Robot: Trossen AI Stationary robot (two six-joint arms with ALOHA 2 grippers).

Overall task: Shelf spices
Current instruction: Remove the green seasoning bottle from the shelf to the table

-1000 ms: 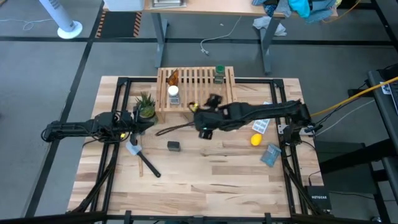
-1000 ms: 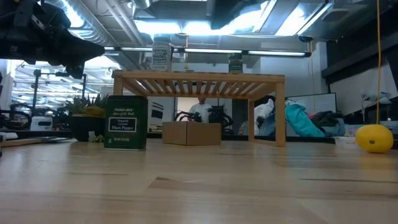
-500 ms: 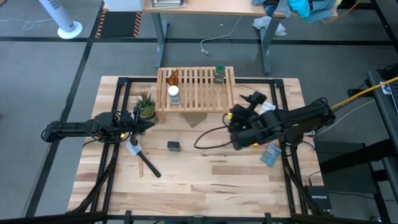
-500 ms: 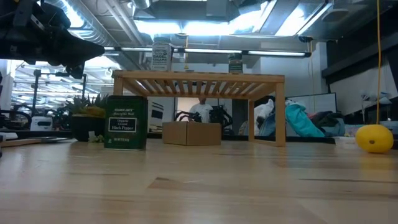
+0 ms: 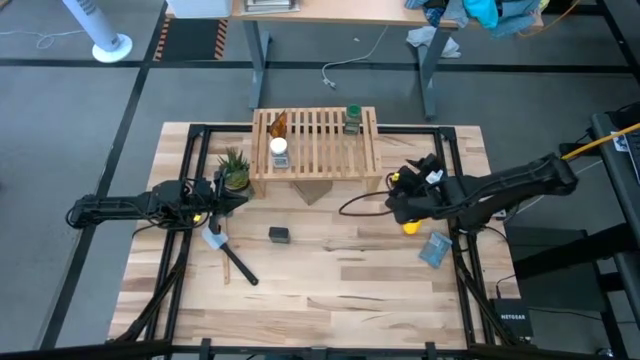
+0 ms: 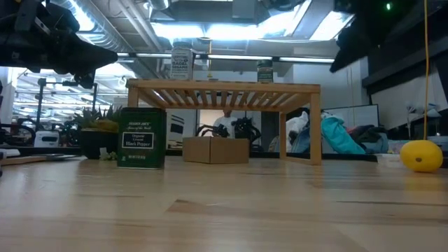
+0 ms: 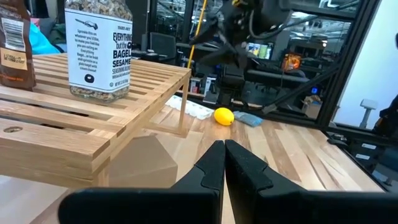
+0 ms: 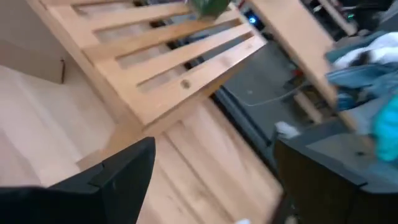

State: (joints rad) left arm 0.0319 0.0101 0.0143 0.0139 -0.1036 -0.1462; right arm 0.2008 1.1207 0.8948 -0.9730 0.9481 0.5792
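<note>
Spices mostly sit on the low light-wood slatted shelf [image 5: 315, 143]; one dark squarish tin [image 5: 279, 234], rigid, light, best pinched across flat sides, waits on my table between closed left gripper [image 5: 222, 194] and wide-open, empty right gripper [image 5: 398, 192].

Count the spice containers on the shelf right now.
3: amber bottle and white-capped jar at the shelf's left end, green-lidded jar at its back right. The dark tin sits on the table.

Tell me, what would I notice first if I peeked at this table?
Probably the low light-wood slatted shelf at the table's far edge, with three spice containers standing on top. Next, the dark squarish tin sitting alone on the tabletop in front of it. The long dark right arm reaches in from the right, its open gripper near the round yellow lemon-like thing.
</note>
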